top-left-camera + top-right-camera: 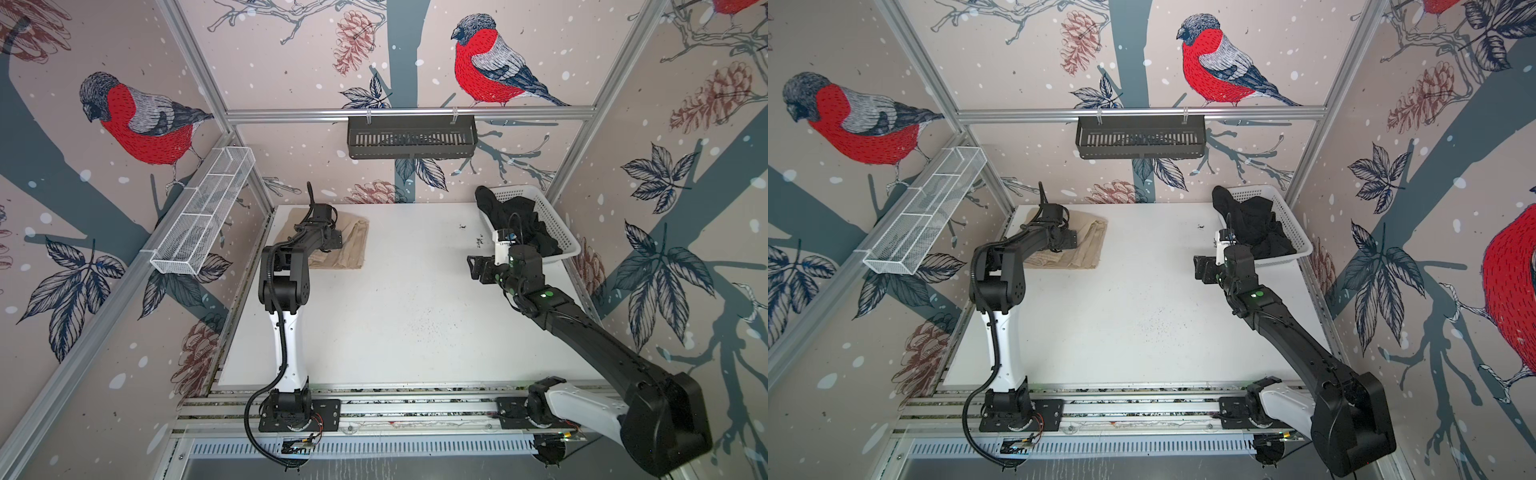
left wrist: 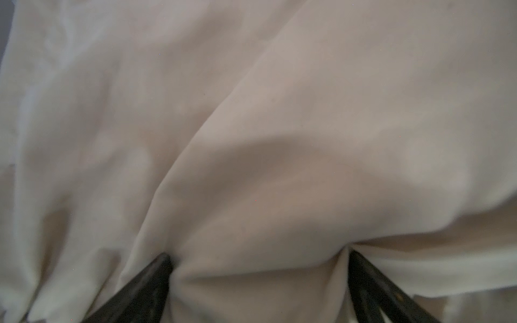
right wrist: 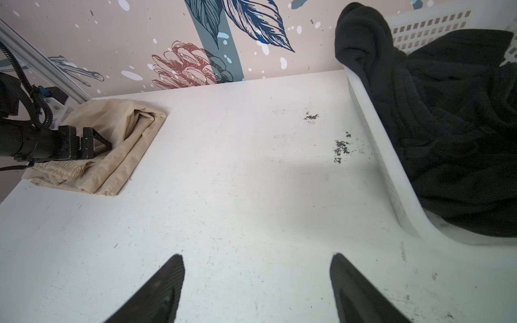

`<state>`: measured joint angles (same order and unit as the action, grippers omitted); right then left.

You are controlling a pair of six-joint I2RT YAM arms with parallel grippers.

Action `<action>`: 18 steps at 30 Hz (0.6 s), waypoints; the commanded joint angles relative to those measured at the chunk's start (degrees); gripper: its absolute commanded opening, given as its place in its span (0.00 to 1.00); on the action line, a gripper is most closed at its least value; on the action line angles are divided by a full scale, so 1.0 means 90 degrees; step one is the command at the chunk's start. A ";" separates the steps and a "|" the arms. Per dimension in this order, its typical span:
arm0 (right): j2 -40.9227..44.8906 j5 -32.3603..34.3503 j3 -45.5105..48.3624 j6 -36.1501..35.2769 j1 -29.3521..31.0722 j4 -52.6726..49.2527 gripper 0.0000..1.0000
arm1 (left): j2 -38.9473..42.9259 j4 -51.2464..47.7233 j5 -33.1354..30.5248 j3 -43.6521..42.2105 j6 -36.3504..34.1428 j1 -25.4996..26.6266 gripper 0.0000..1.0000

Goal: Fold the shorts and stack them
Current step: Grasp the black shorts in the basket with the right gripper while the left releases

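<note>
Item: black shorts [image 1: 536, 232], heaped in white basket [image 1: 555, 218], lay just beside and beyond the right gripper [image 3: 257, 256], spread and empty, nearer arm; left gripper [image 2: 258, 254], released, rested on folded beige shorts [image 1: 353, 249].

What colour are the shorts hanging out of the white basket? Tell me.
Plain black. The shorts show clearest in the right wrist view, draped over the basket.

Matt black shorts [image 3: 131, 134] — seemingly cotton, plastic basket [image 3: 391, 181]
</note>
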<state>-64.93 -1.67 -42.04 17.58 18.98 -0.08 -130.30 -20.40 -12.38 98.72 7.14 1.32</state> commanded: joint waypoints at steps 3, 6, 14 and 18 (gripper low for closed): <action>-0.0129 -0.0059 -0.0155 -0.0052 -0.0207 0.0063 0.83 | -0.0388 -0.0442 -0.0086 0.0521 -0.0098 -0.0312 0.97; -0.0323 -0.0040 -0.0328 -0.0050 -0.0307 0.0078 0.83 | -0.0434 -0.0448 0.0001 0.0630 -0.0155 -0.0427 0.97; -0.1048 0.0240 -0.1429 -0.0383 -0.0970 -0.0465 0.84 | 0.0598 -0.0032 0.1226 0.0118 -0.0313 -0.0360 0.97; -0.1352 0.0914 -0.1826 -0.0683 -0.1416 -0.0687 0.91 | 0.1479 0.0606 0.1605 -0.0617 -0.0297 -0.0070 0.97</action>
<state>-75.85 1.89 -56.82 14.35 7.75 -4.27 -120.66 -19.59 -2.81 95.70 5.54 -0.78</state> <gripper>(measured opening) 0.906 0.967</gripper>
